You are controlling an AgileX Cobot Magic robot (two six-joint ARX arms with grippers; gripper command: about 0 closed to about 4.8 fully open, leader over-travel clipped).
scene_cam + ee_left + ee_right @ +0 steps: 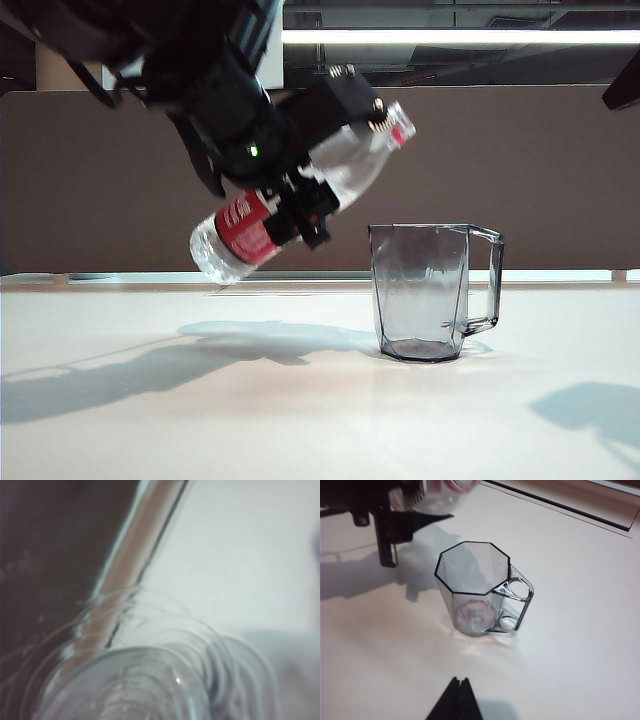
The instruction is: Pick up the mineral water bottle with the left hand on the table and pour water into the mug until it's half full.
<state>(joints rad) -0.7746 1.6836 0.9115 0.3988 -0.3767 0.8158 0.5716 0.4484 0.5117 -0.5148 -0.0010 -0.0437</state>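
My left end effector (300,205) is clamped around the mineral water bottle (262,222) (tilted, neck up toward the mug (425,292)), above the worktop (300,400). My right end effector (457,700): closed and empty, above the worktop.

clear ribbed plastic bottle (300,205), smoky transparent faceted mug (420,290), glossy white table (300,420).

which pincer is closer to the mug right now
Left. The left pincer holds the tilted mineral water bottle in the air just beside and above the mug. The right pincer, fingertips together, hangs back from the mug, clear of it.
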